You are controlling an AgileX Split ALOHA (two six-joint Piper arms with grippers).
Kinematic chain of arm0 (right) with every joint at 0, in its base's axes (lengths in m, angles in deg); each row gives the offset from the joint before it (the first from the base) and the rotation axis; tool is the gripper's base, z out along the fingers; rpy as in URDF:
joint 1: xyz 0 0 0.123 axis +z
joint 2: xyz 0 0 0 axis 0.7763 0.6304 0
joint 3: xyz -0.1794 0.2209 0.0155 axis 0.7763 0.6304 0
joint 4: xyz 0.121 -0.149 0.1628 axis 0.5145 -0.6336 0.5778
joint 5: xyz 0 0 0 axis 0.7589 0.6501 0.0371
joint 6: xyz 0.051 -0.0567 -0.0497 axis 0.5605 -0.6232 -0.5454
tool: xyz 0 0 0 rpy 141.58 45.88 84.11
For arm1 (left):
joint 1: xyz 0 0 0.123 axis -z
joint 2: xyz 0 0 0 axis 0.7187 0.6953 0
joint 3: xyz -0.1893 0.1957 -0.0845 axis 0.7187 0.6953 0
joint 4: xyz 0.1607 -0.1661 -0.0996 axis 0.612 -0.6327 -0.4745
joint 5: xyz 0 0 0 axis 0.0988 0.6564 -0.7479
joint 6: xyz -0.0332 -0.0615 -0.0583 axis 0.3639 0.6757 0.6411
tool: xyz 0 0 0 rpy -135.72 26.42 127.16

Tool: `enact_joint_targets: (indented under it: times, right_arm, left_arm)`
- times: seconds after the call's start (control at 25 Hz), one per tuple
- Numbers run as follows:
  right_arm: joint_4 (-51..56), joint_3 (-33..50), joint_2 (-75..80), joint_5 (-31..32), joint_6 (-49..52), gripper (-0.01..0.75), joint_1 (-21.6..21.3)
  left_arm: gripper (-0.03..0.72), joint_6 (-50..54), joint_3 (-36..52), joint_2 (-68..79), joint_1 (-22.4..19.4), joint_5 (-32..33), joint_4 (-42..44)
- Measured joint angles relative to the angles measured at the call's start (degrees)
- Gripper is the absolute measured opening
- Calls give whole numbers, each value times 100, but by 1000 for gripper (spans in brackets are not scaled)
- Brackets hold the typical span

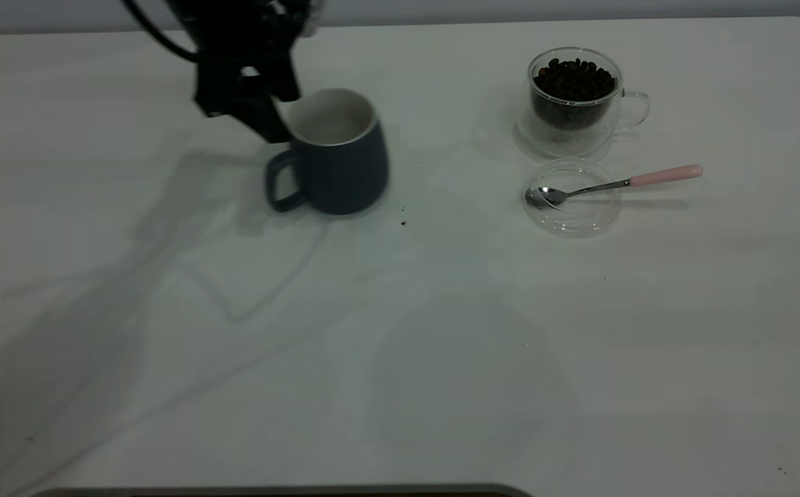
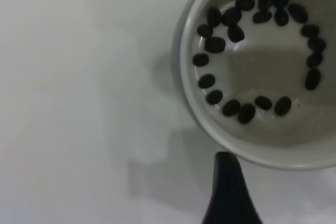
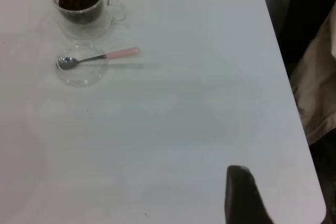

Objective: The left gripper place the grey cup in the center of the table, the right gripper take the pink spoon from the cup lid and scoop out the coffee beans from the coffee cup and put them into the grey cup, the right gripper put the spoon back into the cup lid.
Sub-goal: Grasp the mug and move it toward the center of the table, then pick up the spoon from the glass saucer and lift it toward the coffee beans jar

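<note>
One dark grey cup, white inside, holds scattered coffee beans; left gripper beside it, open.

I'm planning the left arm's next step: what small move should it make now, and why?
Probably push the dark grey ceramic cup a little farther toward the table's centre, then move away. The left gripper is at the cup's rim, and the cup sits left of centre, far from the glass cup of coffee beans.
</note>
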Motion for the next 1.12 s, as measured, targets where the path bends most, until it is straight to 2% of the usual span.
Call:
enact_joint_targets:
  times: [0.28,0.44,0.6,0.76,1.0,1.12]
  right_arm:
    - [0,0,0,0,0,427,0]
    - [0,0,0,0,0,427,0]
    - [0,0,0,0,0,427,0]
    - [0,0,0,0,0,427,0]
    - [0,0,0,0,0,427,0]
    - [0,0,0,0,0,427,0]
  left_arm:
    - [565,47,0,74,147,-84,-79]
    - [565,259,0,74,130,123,234]
    - [565,1325,0,-59,13,804,1293]
    - [565,2974,0,-483,-158,1552,2261]
    - [565,4895,0,-1453,-226,2720,2434]
    - [565,5515,0,-1966,-227,2827,2292]
